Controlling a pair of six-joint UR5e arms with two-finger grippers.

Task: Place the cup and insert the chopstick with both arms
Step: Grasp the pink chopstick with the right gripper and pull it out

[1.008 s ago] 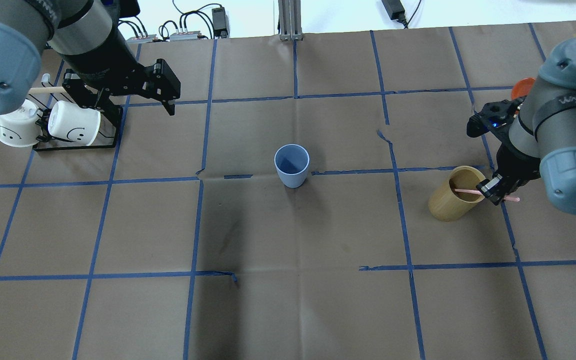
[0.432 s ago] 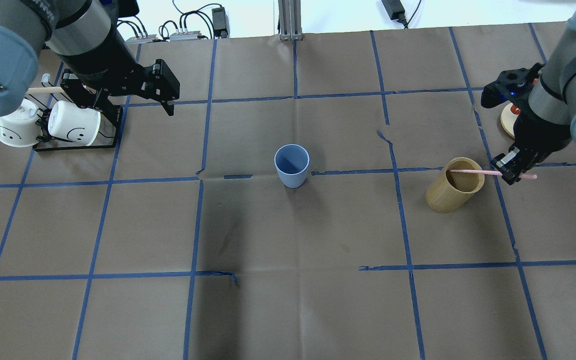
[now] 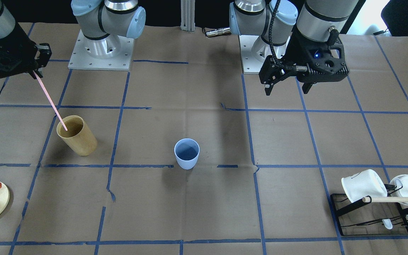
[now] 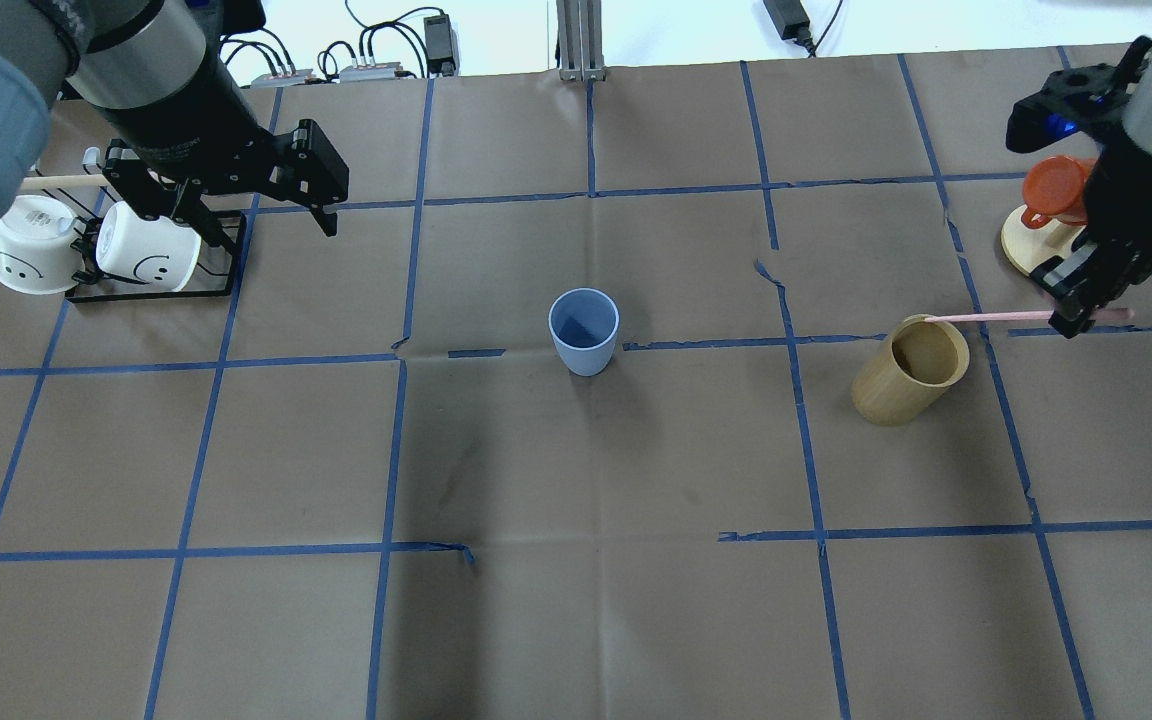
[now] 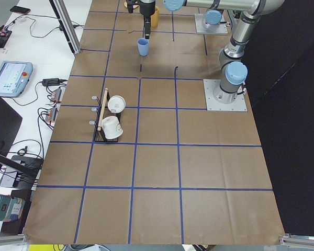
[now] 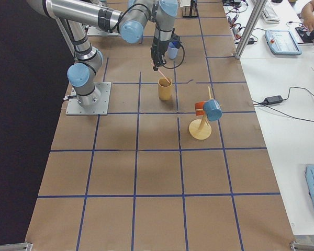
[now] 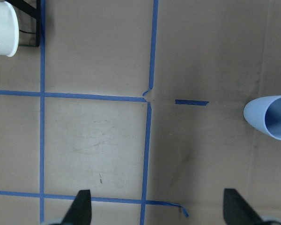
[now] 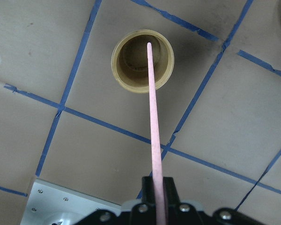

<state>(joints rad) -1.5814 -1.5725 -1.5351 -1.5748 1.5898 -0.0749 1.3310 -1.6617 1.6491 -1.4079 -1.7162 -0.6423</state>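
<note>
Risks toppling the wooden holder (image 4: 911, 372) by swinging sideways early, with right claw (image 4: 1073, 318) pinching the pink chopstick (image 4: 996, 318) tip-low near its rim, left claw (image 3: 287, 87) spread empty, blue cup (image 4: 584, 331) upright mid tabletop (image 4: 576, 600).

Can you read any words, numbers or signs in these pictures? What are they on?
Words or numbers: none can be read.
Smiley face, drawn: on the white mug and on the second white mug beside it.
Teach pendant screen: too small to read.
</note>
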